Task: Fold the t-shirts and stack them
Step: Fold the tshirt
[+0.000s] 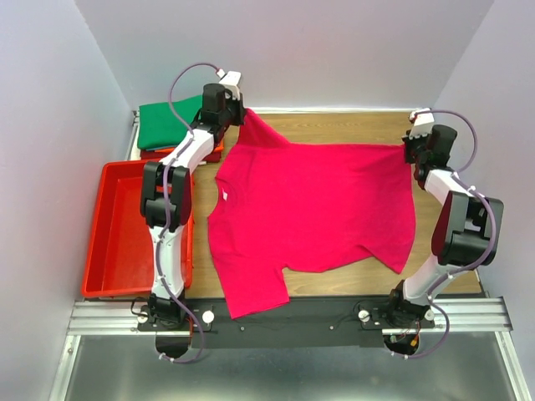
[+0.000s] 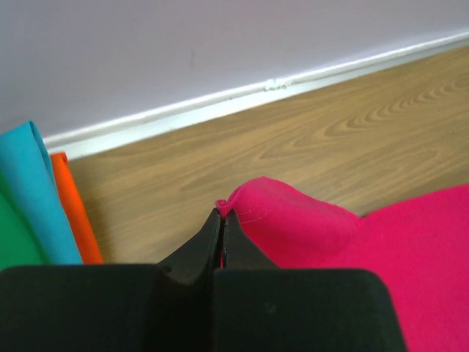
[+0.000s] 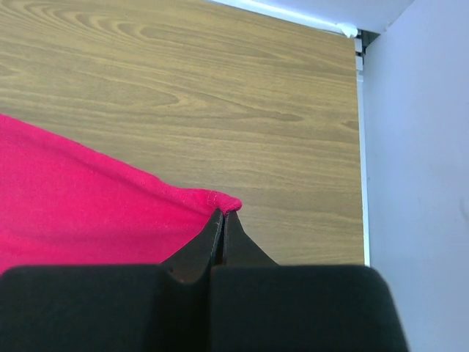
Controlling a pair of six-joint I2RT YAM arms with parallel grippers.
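A magenta-pink t-shirt [image 1: 313, 209] lies spread over the wooden table, one sleeve hanging over the near edge. My left gripper [image 1: 242, 113] is shut on its far left corner, seen in the left wrist view [image 2: 221, 213] pinching the hem [image 2: 256, 209]. My right gripper [image 1: 407, 146] is shut on the far right corner, seen in the right wrist view [image 3: 223, 213] on the hem [image 3: 212, 198]. A stack of folded shirts, green on top [image 1: 171, 124], sits at the far left; its teal-blue [image 2: 33, 191] and orange [image 2: 73, 213] edges show in the left wrist view.
A red plastic tray [image 1: 125, 230] stands left of the left arm. The back wall's white strip [image 2: 220, 99] runs close behind the left gripper. The right wall [image 3: 418, 169] is close to the right gripper. Bare wood [image 1: 351, 127] shows behind the shirt.
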